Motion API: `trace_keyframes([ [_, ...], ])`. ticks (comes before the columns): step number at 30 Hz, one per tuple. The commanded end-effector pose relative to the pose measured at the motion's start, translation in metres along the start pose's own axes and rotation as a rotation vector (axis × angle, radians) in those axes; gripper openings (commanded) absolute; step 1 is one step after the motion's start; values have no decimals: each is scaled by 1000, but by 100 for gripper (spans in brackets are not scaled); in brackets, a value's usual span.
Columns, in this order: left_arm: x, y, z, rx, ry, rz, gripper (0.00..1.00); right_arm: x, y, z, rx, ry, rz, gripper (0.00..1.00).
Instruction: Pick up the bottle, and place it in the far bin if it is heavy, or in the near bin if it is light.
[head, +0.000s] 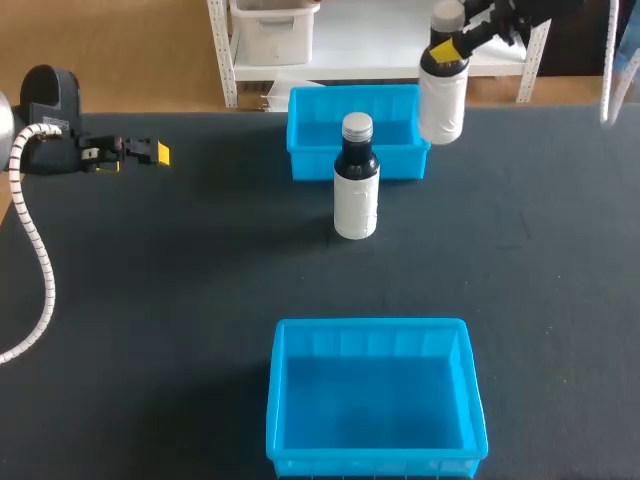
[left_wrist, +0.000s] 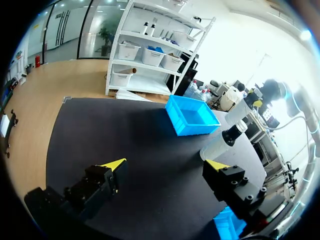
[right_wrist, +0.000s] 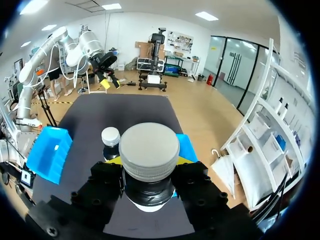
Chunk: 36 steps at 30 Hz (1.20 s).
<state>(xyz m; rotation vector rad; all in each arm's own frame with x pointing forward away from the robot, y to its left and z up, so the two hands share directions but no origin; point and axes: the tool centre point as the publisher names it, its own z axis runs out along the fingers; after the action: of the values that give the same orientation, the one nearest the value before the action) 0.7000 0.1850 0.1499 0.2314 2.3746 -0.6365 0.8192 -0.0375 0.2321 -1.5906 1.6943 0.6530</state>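
Observation:
Two white bottles with dark necks and grey caps are in view. One bottle (head: 356, 178) (left_wrist: 222, 142) (right_wrist: 110, 142) stands upright on the table just in front of the far blue bin (head: 300, 100) (left_wrist: 192, 116). The other bottle (head: 443, 95) (left_wrist: 239, 111) (right_wrist: 149, 150) hangs in the air over the far bin's right corner, with my right gripper (head: 452, 47) (right_wrist: 149, 164) shut on its neck. The near blue bin (head: 290, 335) (right_wrist: 47, 152) holds nothing. My left gripper (head: 140, 152) (left_wrist: 165, 165) stands open at the table's far left, nothing between its fingers.
A dark mat (head: 150, 300) covers the table. The left arm's white cable (head: 40, 270) trails along the left edge. Bare mat lies between the two bins and on both sides of them.

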Motion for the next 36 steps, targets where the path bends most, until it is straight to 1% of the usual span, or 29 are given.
trace_keyframes([
  [1, 0, 0, 0, 0, 0, 0, 100, -7, -18, 8, -31, -2, -14, 0],
  [8, 0, 0, 0, 0, 0, 0, 100, -14, -29, 25, -51, -24, -29, 0],
  [17, 0, 0, 0, 0, 0, 0, 100, -29, -41, 52, -82, -36, -67, 0],
  [22, 0, 0, 0, 0, 0, 0, 100, -36, -48, 68, -105, -60, -74, 0],
  [29, 0, 0, 0, 0, 0, 0, 100, -40, -55, 82, -120, -95, -55, 0],
  [36, 0, 0, 0, 0, 0, 0, 100, -42, -56, 99, -147, -102, -47, 0],
])
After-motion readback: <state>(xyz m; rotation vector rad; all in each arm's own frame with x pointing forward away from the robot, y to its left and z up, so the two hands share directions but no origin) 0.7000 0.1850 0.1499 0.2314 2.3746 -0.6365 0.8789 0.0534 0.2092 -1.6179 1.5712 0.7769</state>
